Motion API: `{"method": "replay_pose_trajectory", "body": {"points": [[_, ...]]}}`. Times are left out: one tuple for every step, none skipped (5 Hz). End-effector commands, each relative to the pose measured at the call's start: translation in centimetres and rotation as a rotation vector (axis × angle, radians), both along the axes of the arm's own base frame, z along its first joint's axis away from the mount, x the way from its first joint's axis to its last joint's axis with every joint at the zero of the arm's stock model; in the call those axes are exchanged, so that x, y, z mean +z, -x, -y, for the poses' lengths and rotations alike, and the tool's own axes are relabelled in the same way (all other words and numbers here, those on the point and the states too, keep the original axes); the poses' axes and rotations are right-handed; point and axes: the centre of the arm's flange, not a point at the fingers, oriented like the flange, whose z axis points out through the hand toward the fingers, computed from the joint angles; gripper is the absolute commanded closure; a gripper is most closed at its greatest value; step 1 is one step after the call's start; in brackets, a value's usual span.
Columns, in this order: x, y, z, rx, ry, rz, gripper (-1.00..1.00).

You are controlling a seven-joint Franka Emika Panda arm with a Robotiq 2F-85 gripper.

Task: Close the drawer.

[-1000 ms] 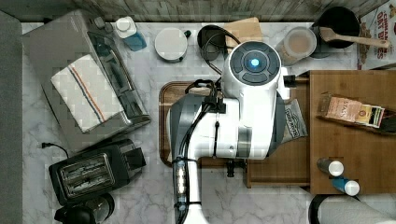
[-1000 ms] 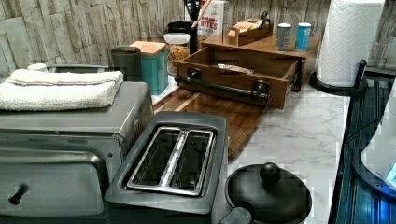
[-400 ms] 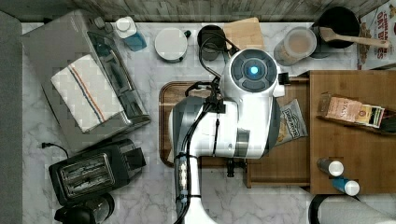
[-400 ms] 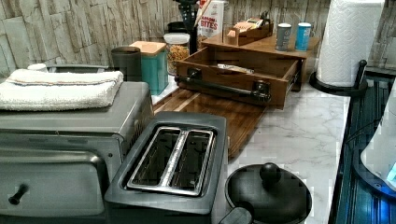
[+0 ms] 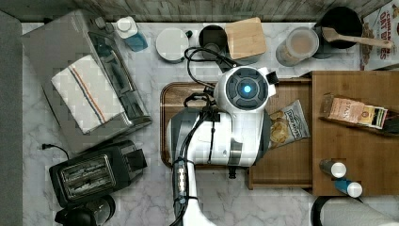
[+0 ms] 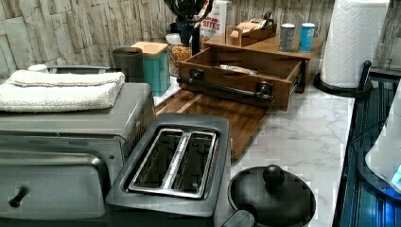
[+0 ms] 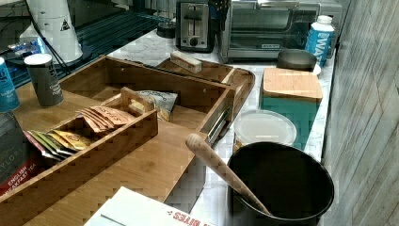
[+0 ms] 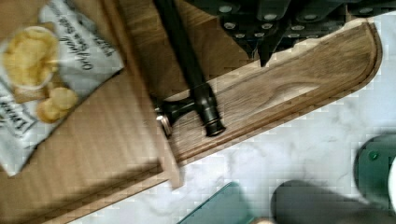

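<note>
Writing shows in several places. "BITES" stands on the cereal box [image 6: 215, 19] behind the cabinet, "ENGLISH BREAKFAST TEA" on a box [image 7: 19, 175] at the right view's lower left, and "Original" on the chip bag [image 8: 44, 79]; the bag's smaller print is too blurred to read.

The drawer [image 5: 282, 157] stands pulled well out of the cabinet [image 5: 360, 146], toward the top view's left, with the chip bag lying flat on its floor. Its front wall and the dark handle [image 8: 191, 65] overhang the near end of the tray [image 8: 308, 70], which lies flat on the marble surface [image 5: 150, 197]. In the left view the front of the drawer faces the camera, with bare tray before it and bare marble to the left view's right, as far as the paper-towel stand [image 6: 352, 42]. A teal canister [image 7: 291, 96] stands just beside the drawer's side wall, apart from it — a narrow strip of marble shows between them.

The arm [image 5: 235, 127] covers the drawer's front in the top view. The claw [image 8: 266, 49] hangs over the tray on the outer side of the handle, well above the bar. It is pressed together, and does not touch the bar. It holds nothing that can be seen.
</note>
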Motion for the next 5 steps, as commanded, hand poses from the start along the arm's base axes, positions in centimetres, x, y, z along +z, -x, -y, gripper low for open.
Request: {"method": "replay_pose_trajectory", "body": {"points": [[-5.3, 2.1, -5.1, 0.348, 0.111, -0.037, 1.00], [-8.2, 2.4, -4.2, 0.400, 0.161, -0.092, 1.00], [-10.3, 2.2, -3.4, 0.399, 0.162, -0.147, 1.00], [-12.6, 3.2, -3.3, 0.382, 0.156, -0.148, 1.00], [-13.9, 4.4, -4.0, 0.363, 0.156, -0.134, 1.00]]}}
